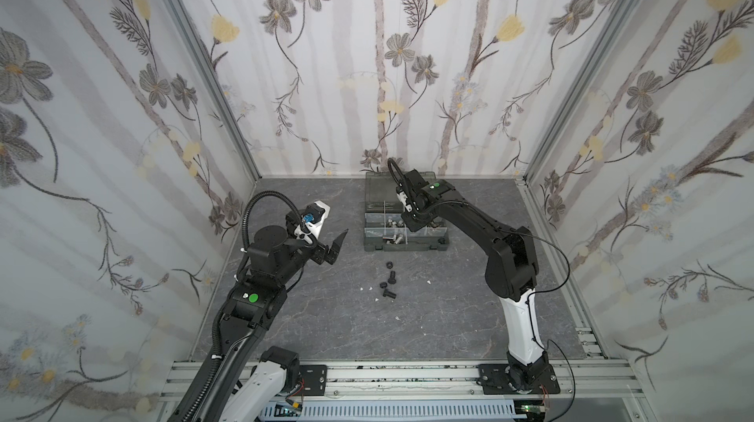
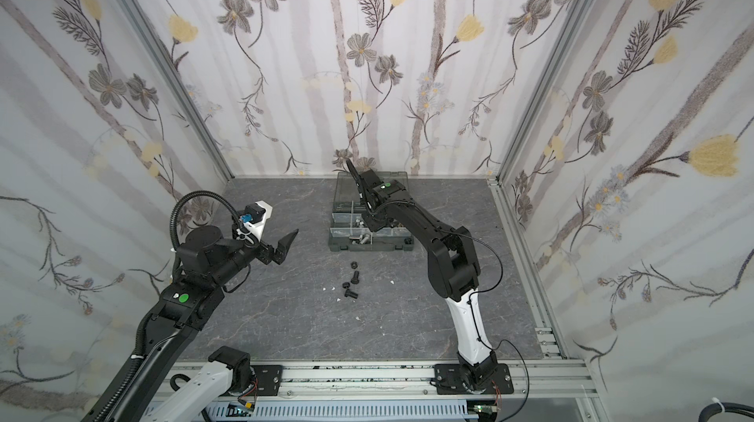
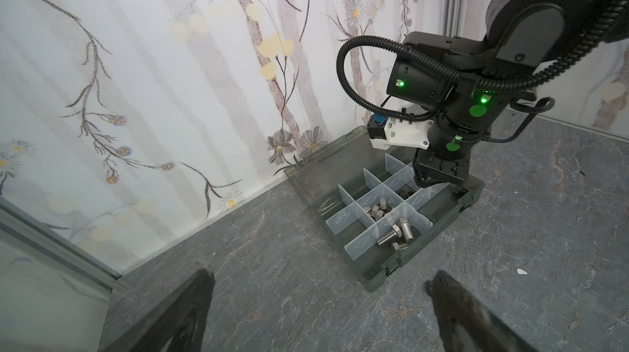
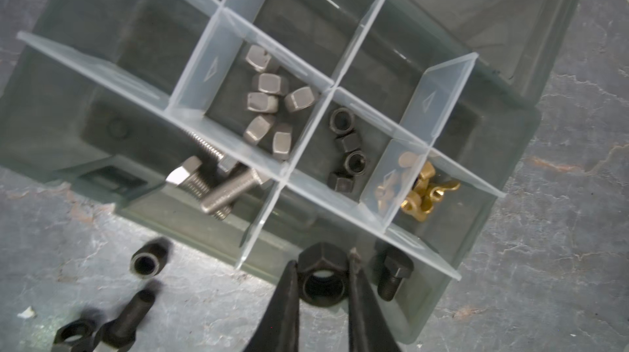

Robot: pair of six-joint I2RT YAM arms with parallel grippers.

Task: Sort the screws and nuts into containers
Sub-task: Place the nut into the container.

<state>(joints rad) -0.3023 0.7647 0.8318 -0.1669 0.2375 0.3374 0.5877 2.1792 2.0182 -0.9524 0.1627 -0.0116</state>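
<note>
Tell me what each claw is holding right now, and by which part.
The right claw pinches a black nut across its outer sides. The left claw is open and holds nothing.

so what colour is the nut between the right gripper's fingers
Black. The nut in the right gripper shows best in the right wrist view.

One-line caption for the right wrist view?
Right gripper shut on a black hex nut over the partly filled organizer case.
</note>
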